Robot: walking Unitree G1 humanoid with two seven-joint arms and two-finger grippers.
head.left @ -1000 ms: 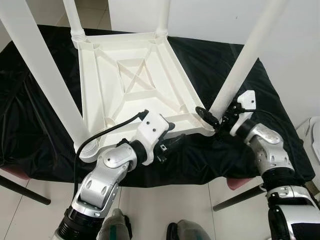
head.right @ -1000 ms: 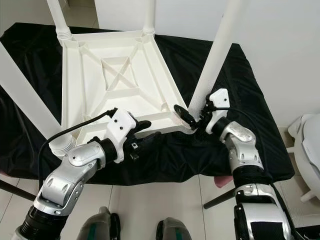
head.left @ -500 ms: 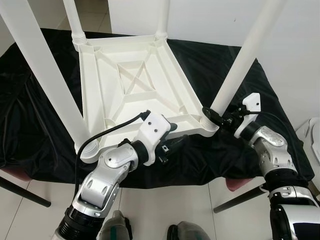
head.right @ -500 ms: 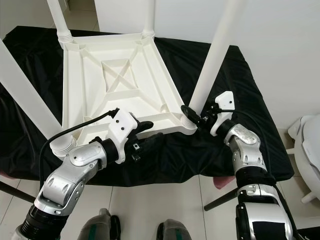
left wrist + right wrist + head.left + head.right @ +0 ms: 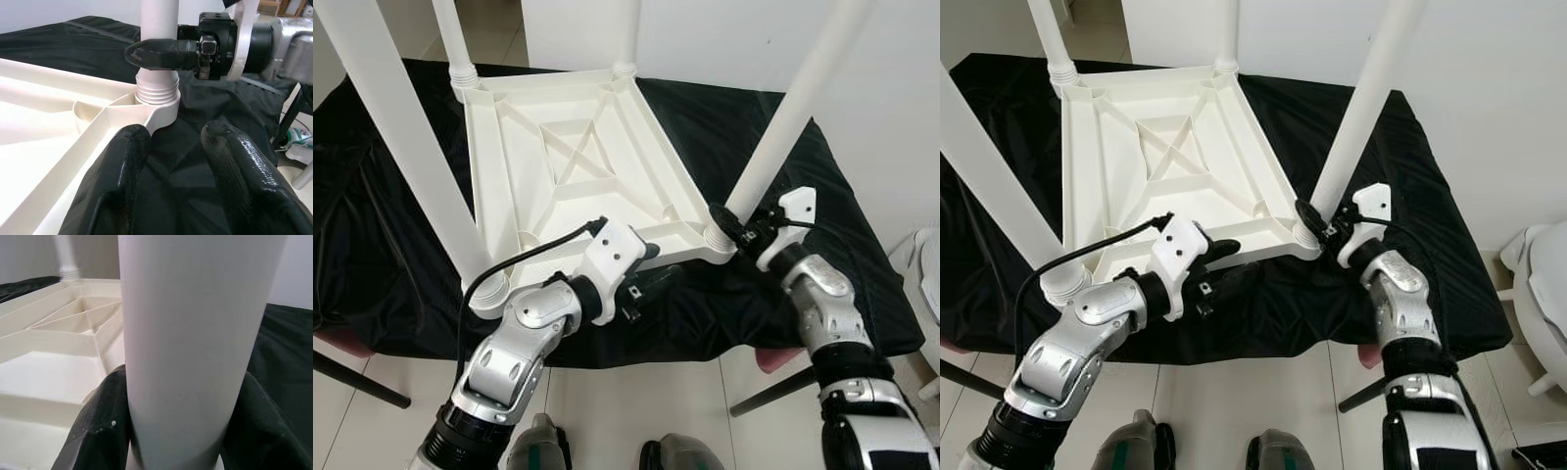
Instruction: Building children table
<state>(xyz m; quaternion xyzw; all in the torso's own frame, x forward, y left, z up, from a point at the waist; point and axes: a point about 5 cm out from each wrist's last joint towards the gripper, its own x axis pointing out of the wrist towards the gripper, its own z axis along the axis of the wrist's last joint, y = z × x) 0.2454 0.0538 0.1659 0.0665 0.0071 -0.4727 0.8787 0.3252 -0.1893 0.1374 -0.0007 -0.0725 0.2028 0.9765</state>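
Observation:
A white plastic children's table point(image 5: 578, 166) lies upside down on a black cloth point(image 5: 862, 274), with its legs pointing up. My right gripper point(image 5: 729, 225) is shut on the near right leg point(image 5: 793, 117) just above its threaded socket point(image 5: 156, 90). The right wrist view shows the black fingers point(image 5: 105, 421) on both sides of that leg point(image 5: 195, 333). My left gripper point(image 5: 646, 279) is open at the table's near rim. One of its fingers point(image 5: 122, 166) lies against the rim and the other is over the cloth.
The near left leg point(image 5: 411, 147) rises tall close to my left arm. Two more legs point(image 5: 450, 39) stand at the far corners. The cloth-covered surface ends just in front of me, above a tiled floor point(image 5: 607, 411). A white object point(image 5: 928, 284) stands at the right.
My right wrist has turned a little around the base of the near right leg while staying on it. The left gripper has hardly moved. The camera has shifted slightly.

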